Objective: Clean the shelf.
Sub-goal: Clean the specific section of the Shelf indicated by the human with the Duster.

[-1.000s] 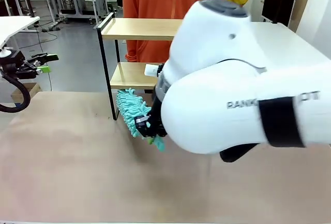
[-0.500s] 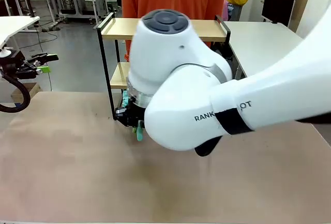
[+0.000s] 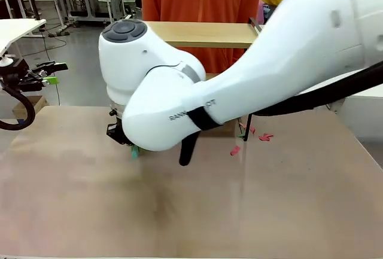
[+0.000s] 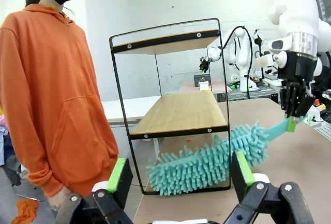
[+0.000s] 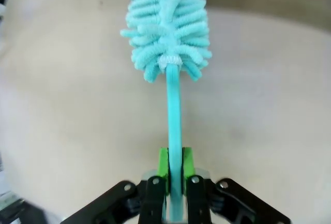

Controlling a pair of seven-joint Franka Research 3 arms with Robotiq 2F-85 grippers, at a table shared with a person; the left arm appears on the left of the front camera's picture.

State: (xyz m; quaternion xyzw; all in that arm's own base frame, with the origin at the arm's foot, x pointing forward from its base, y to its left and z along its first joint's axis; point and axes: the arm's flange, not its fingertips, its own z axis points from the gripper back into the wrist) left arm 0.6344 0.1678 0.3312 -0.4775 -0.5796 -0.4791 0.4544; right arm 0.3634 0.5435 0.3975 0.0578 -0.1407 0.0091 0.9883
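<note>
Mid-dusting, it seems: your right pincer (image 5: pixel 175 178) pinches the duster (image 5: pixel 169 32) at the foot of the shelf (image 4: pixel 165 42); left pincer (image 4: pixel 181 176) spread. Next, sweep the lower board (image 4: pixel 181 113).

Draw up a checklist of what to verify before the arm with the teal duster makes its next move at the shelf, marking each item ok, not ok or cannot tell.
1. Grip: the right end effector is shut on the handle of the duster, centred between the pads: ok.
2. Other arm: the left end effector is open, empty and off to the side of the shelf: ok.
3. Shelf standing upright: ok.
4. Duster head touching a board: cannot tell; it sits low, below the lower board's level.
5. Bystander: the person stands beside the frame, hand hanging apart from it: ok.
6. Surface: red scraps lie on the table near the shelf: not ok.
</note>
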